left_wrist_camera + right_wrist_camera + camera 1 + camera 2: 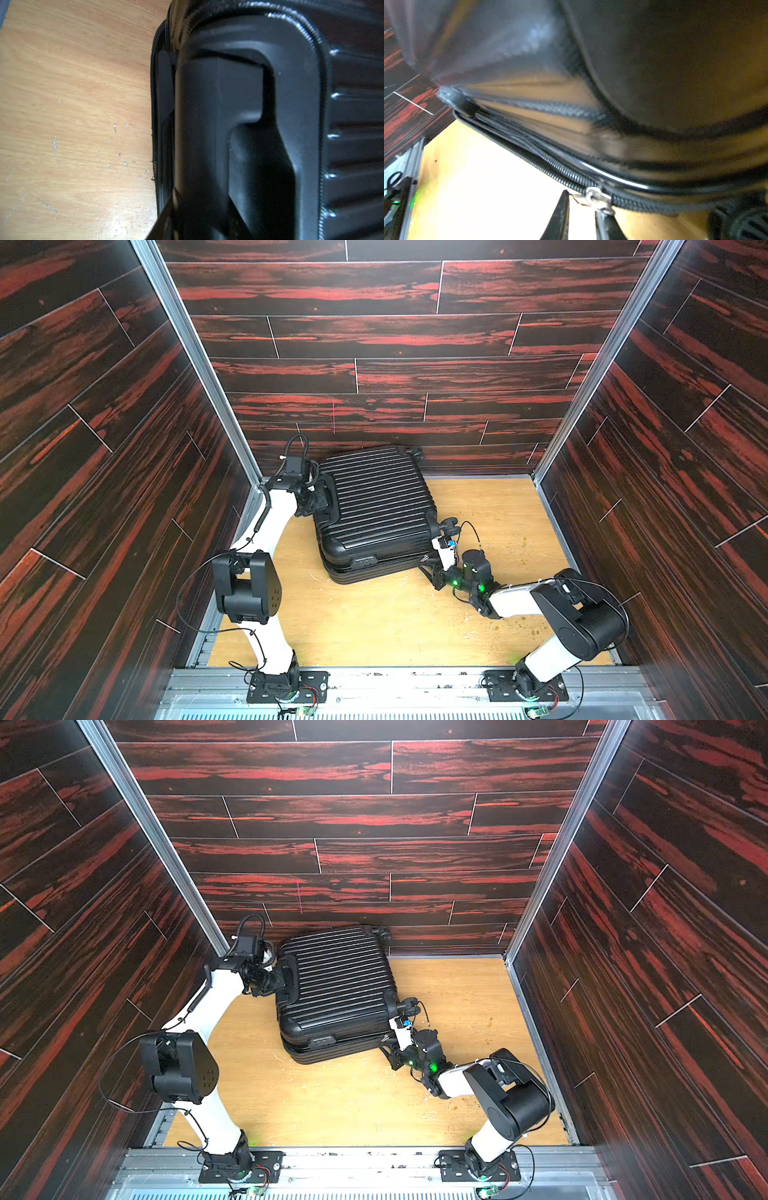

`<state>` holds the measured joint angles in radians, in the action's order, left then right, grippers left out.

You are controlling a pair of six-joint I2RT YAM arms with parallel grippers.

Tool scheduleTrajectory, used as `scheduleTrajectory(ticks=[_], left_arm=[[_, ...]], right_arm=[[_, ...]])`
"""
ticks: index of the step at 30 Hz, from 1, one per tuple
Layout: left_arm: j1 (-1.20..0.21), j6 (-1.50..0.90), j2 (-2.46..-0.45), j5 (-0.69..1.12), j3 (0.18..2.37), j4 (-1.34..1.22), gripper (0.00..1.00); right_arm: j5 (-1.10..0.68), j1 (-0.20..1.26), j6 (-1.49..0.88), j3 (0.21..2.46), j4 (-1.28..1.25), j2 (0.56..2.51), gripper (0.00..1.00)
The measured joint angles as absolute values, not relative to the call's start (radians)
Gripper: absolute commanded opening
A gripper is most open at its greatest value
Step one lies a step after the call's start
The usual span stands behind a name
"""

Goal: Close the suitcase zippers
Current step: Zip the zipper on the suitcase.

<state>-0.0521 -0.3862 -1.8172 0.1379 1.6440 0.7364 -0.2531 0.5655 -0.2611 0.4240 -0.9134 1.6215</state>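
Left arm (272,526): base at lower left of frame, elbow bent out to the left, forearm rising to the left edge of the case (374,506). Left jaws clasped round the handle (199,124); in the wrist view the bar sits between the two fingers.

Case: lies flat, ribbed shell up, at centre of frame in both top views, on the far half of the bench (374,622) and close to the back wall (374,377).

Right arm (519,597): base at lower right, elbow out right, forearm low and pointing left to the case's near right corner, just below a wheel (449,524). Right jaws a narrow gap apart, with the silvery pull (596,199) across their tips; cannot tell if it is pinched. Zip (550,166) is parted on one side of the pull and meshed on the other.
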Motion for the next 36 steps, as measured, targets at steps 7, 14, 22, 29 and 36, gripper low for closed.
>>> scheduleTrajectory(ticks=[7, 14, 22, 29, 36], left_arm=[[-0.052, -0.413, -1.792, 0.134, 1.619, 0.745, 0.3], [-0.052, -0.413, -1.79, 0.132, 1.619, 0.745, 0.3], [-0.054, -0.413, -1.79, 0.129, 1.619, 0.746, 0.3], [-0.054, -0.414, -1.79, 0.131, 1.619, 0.746, 0.3], [-0.057, -0.472, -1.75, 0.128, 1.572, 0.726, 0.28]], right_arm=[[-0.253, 0.561, -0.28, 0.414, -0.939, 1.621, 0.24], [-0.291, 0.524, -0.3, 0.382, -1.006, 1.621, 0.14], [-0.338, 0.497, -0.307, 0.37, -1.047, 1.623, 0.11], [-0.374, 0.488, -0.305, 0.371, -1.052, 1.64, 0.06], [-0.376, 0.484, -0.295, 0.371, -1.054, 1.645, 0.0]])
